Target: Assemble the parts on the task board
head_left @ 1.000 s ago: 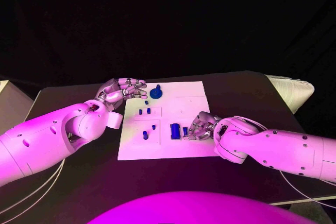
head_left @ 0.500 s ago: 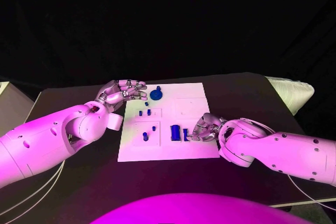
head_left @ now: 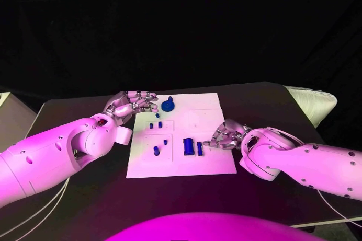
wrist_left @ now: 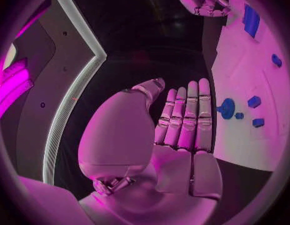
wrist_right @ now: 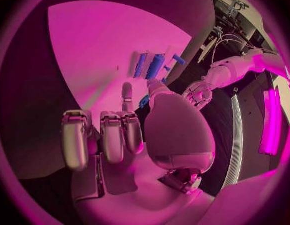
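The task board lies mid-table with the job partly done by my judgement: blue parts are scattered over it, the left hand hovers empty at its 10 o'clock corner, and the right hand, at 3 o'clock, is empty beside a small blue piece.

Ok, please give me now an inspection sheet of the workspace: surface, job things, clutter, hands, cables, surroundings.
Surface: black table, task board lying flat in the middle.
Job's things: round blue part at the board's far edge; small blue parts below it; rectangular blue part with a narrower blue part beside it.
Clutter: nothing seen.
Hands: left hand at the board's far left corner, holding nothing; right hand at the narrower blue part, contact unclear.
Cables: pale cables under the left arm.
Surroundings: dark backdrop; white object at the table's right.
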